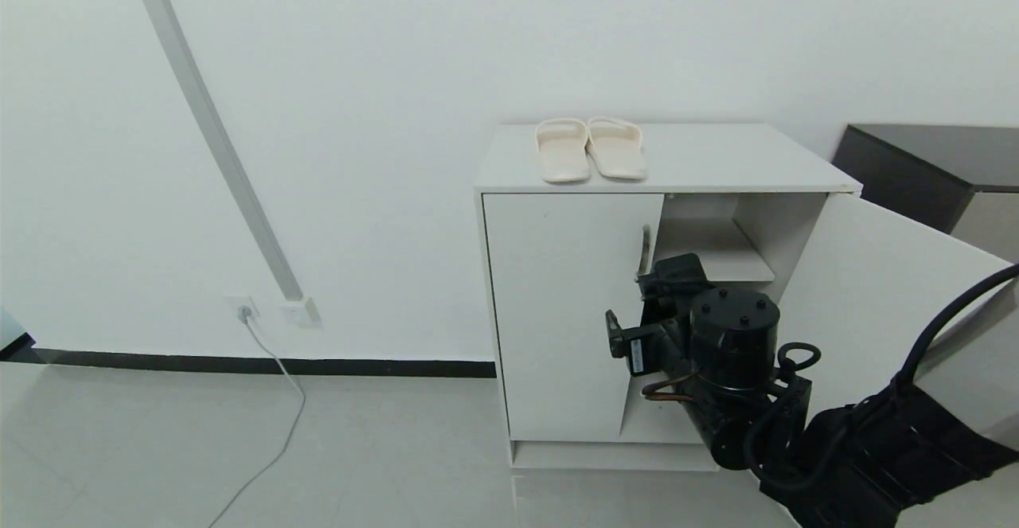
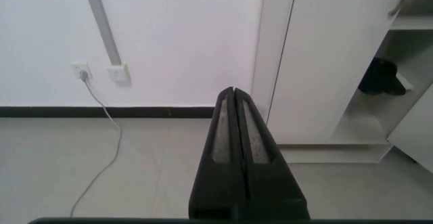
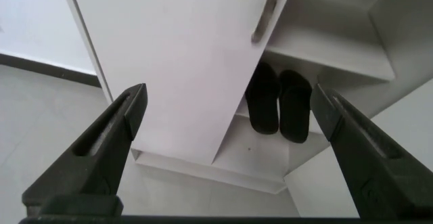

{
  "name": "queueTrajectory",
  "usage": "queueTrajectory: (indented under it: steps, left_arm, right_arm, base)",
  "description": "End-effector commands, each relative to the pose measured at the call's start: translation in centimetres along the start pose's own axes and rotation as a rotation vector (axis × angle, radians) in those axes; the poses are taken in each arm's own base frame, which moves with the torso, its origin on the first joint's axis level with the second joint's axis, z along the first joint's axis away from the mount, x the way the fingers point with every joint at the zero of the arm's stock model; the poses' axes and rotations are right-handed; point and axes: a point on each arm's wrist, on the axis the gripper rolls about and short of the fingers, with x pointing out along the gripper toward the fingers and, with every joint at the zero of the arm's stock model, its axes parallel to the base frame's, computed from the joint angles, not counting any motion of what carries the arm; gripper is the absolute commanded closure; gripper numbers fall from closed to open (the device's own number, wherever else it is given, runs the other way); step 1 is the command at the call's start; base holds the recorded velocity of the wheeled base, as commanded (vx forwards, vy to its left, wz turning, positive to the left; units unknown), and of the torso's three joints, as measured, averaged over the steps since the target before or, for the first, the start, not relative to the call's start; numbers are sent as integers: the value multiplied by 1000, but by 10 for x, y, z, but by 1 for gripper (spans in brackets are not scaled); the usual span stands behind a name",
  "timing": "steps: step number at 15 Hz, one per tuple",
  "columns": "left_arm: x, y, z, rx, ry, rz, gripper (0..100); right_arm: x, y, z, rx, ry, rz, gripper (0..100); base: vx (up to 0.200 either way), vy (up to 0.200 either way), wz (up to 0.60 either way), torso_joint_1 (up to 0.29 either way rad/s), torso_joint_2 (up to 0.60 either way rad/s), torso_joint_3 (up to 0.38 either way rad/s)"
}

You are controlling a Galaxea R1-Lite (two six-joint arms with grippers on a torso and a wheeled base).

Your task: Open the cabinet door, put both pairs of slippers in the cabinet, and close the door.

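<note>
The cream slippers [image 1: 591, 148] lay side by side on the flat top of the cabinet [image 1: 700, 163], their inner edges seemingly touching. The black slippers [image 3: 279, 105] sat together on the lower shelf [image 3: 270, 139] inside, beyond the swung-out right door [image 1: 876, 289]. The left door [image 1: 565, 313] was closed, with a slim metal handle [image 3: 266, 14] at its inner edge.

The right hand [image 3: 229, 95] hung before the open compartment, fingers spread wide and holding nothing. The left hand [image 2: 233, 95] was low beside the cabinet, above the grey floor [image 2: 135, 183], its fingers pressed together and empty.

The cream pair looked like moulded foam or rubber: thick-soled, matte, rounded at the edges. They would likely be light and slightly yielding, with enough grip not to slide. The broad strap band seemed the best place to pinch (or the two adjoining inner edges, to lift both at once). The cabinet panels were smooth, stiff white board.
</note>
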Motion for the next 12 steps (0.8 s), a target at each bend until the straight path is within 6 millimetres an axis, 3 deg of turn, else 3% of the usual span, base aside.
queueTrajectory:
  steps: [1,9,12]
  left_arm:
    - [0,0,0,0,2,0,100]
    - [0,0,0,0,2,2,100]
    - [0,0,0,1,2,0,100]
  right_arm:
    - [1,2,1,1,-4,3,0]
    - [1,4,1,-13,-8,48,0]
    - [11,13,32,56,42,65,0]
  base:
    - [0,0,0,203,-510,-315]
    - [0,0,0,234,-552,-322]
    - [0,0,0,276,-605,-333]
